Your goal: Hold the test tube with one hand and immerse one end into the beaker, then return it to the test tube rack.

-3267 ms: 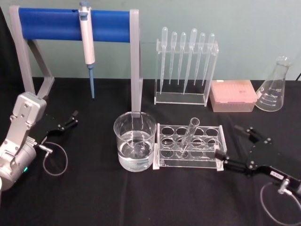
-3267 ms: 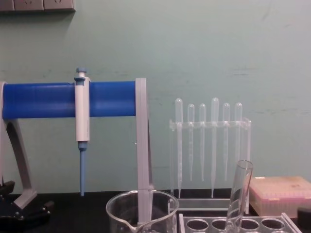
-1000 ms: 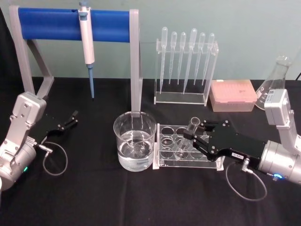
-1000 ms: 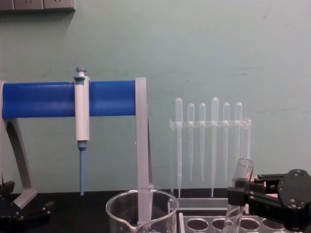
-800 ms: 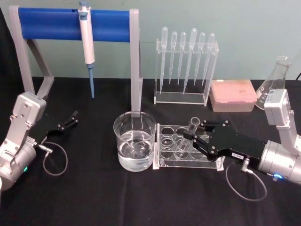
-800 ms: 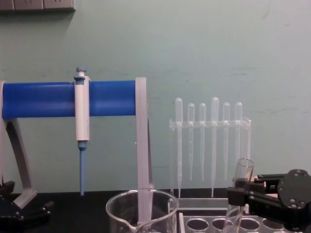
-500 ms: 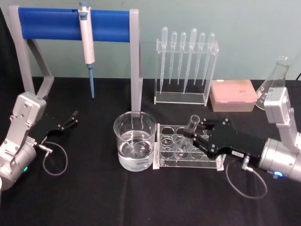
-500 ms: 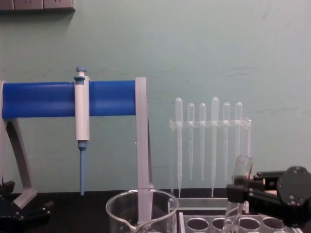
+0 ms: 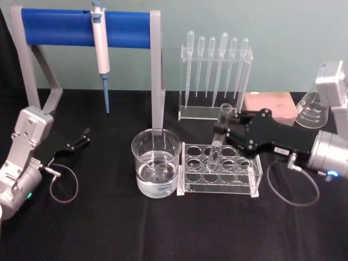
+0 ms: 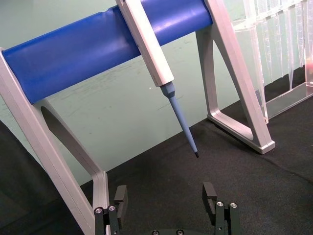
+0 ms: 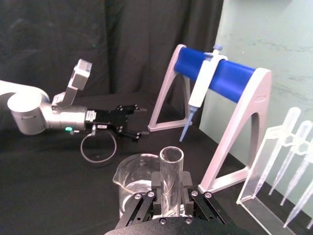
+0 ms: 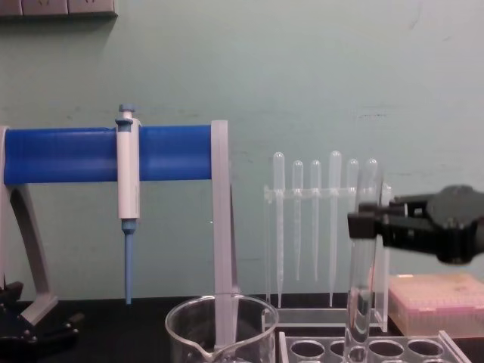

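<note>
while gripped near its rim by the right gripper (image 9: 222, 129), the test tube (image 9: 216, 149) is held nearly upright, lower end at the rack (image 9: 255, 176) beside the beaker (image 9: 134, 148). the left gripper (image 9: 82, 137) is parked at the table's left, fingers apart.

From my console this reads as a laboratory bench. A white-and-blue pipettor (image 9: 100, 41) hangs on a blue-barred stand (image 9: 60, 27), plastic pipettes (image 9: 215, 60) stand in a clear holder, and a conical flask (image 9: 311, 113) sits beside a pink tip box (image 9: 269, 104). A glass beaker (image 9: 156, 163) of clear liquid and a clear tube rack (image 9: 239, 187) rest on the black-draped desk (image 9: 109, 228), against a pale green wall (image 12: 302, 76).
</note>
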`<action>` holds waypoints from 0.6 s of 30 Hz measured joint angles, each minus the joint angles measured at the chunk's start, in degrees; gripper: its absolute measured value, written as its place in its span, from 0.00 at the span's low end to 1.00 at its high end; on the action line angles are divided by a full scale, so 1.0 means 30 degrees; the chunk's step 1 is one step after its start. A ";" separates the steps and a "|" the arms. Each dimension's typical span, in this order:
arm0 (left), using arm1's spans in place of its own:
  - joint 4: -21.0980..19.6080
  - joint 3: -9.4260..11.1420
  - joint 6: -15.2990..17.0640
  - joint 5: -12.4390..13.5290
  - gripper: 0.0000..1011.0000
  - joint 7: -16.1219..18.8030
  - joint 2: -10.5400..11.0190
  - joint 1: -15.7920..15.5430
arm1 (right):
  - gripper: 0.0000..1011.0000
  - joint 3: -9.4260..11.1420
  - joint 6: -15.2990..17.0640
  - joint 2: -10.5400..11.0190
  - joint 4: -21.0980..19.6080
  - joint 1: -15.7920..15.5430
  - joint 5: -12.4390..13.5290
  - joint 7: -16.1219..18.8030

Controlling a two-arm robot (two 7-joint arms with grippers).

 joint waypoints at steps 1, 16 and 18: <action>-0.0001 0.0001 0.0000 0.0000 0.99 0.0001 0.0001 -0.0001 | 0.24 0.0066 0.0395 0.0098 -0.0215 0.0108 0.0202 -0.0163; 0.0000 0.0000 0.0000 0.0000 0.99 0.0001 0.0000 -0.0002 | 0.24 0.0490 0.2028 0.0896 -0.1369 0.0646 0.1641 -0.1258; 0.0000 0.0000 -0.0001 0.0000 0.99 0.0000 -0.0001 -0.0001 | 0.24 0.0494 0.2113 0.1007 -0.1529 0.0670 0.1777 -0.1356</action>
